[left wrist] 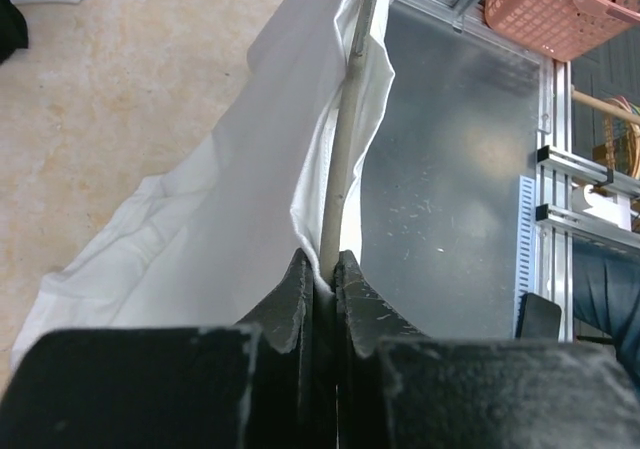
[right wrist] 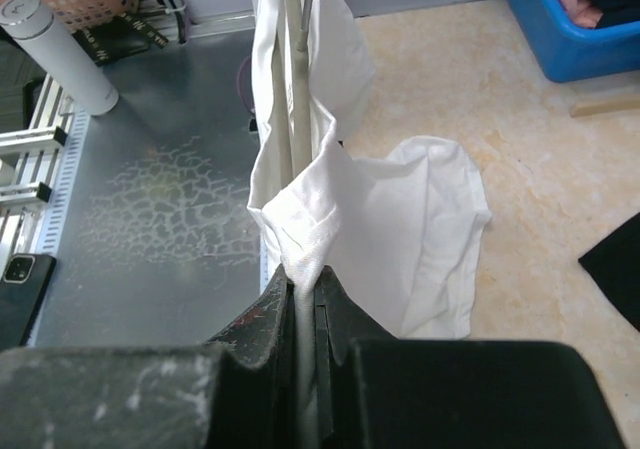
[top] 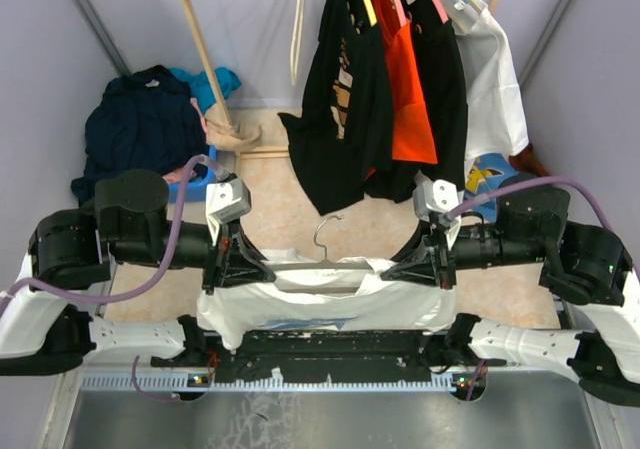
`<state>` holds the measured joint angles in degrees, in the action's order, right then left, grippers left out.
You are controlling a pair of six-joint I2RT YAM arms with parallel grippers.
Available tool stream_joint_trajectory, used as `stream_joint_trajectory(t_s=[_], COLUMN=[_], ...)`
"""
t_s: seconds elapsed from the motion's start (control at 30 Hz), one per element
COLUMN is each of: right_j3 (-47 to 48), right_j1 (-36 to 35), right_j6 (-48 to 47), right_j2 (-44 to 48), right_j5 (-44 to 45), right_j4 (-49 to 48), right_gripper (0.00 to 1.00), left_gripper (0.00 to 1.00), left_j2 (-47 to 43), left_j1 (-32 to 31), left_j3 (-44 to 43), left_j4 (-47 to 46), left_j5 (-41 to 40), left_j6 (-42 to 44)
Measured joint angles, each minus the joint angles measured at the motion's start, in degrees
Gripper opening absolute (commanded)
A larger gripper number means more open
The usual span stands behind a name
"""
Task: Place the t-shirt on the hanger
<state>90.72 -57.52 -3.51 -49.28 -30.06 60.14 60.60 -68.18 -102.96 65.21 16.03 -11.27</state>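
The white t-shirt (top: pixel 320 304) hangs between my two grippers above the near table edge, with a little blue print showing at its lower edge. The pale grey hanger (top: pixel 310 265) runs through its top, the silver hook (top: pixel 325 234) sticking up. My left gripper (top: pixel 235 269) is shut on the hanger's left arm end (left wrist: pixel 340 169) together with shirt fabric (left wrist: pixel 230 209). My right gripper (top: pixel 432 267) is shut on the bunched shirt shoulder (right wrist: pixel 400 219); the hanger arm (right wrist: pixel 298 49) runs inside the cloth towards the jaws, and its end there is hidden.
Black, orange and white garments (top: pixel 400 79) hang on a wooden rack (top: pixel 205 49) behind. A dark navy clothes pile (top: pixel 140 129) lies at the back left by a blue bin (right wrist: pixel 570 29). An orange basket (left wrist: pixel 570 9), a white bottle (right wrist: pixel 55 54) and a phone (right wrist: pixel 15 279) sit near the metal table.
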Motion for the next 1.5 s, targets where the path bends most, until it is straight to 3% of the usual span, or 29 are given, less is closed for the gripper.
stream_joint_trajectory(t_s=[0.03, 0.1, 0.2, 0.43, 0.7, 0.9, 1.17, 1.5], right_j3=[-0.09, -0.31, -0.33, -0.11, 3.28, 6.67, 9.46, 9.27], right_j1=[0.0, 0.0, -0.02, -0.02, -0.02, -0.09, -0.09, -0.09], right_j6=[0.02, 0.04, 0.13, 1.25, 3.82, 7.06, 9.22, 9.73], right_j2=[0.09, 0.2, 0.17, 0.44, 0.9, 3.93, 6.08, 6.16], right_j5=[0.31, 1.09, 2.71, 10.51, 24.87, 32.24, 37.09, 37.57], right_j4=[-0.35, -0.85, -1.97, -4.5, -4.48, -3.45, -3.41, -3.21], right_gripper=[0.03, 0.35, 0.62, 0.98, 0.99, 0.99, 0.99, 0.99], left_gripper=[0.0, 0.0, 0.0, 0.0, 0.0, 0.0, 0.0, 0.0], left_j2=[0.04, 0.04, 0.04, -0.02, -0.57, -1.36, -3.32, -1.07], left_j1=[-0.02, -0.2, -0.31, -0.35, -0.61, 0.33, 0.37, 0.42], left_j3=[-0.24, -0.66, -1.27, -3.06, -6.43, -8.02, -8.02, -8.26], left_j4=[0.04, 0.02, 0.44, 1.22, 5.11, 9.79, 16.48, 16.85], left_j5=[-0.48, -1.77, -4.46, -13.09, -23.04, -38.27, -51.12, -61.86], left_j6=[0.02, 0.02, -0.26, -1.51, -4.74, -9.88, -16.81, -19.56])
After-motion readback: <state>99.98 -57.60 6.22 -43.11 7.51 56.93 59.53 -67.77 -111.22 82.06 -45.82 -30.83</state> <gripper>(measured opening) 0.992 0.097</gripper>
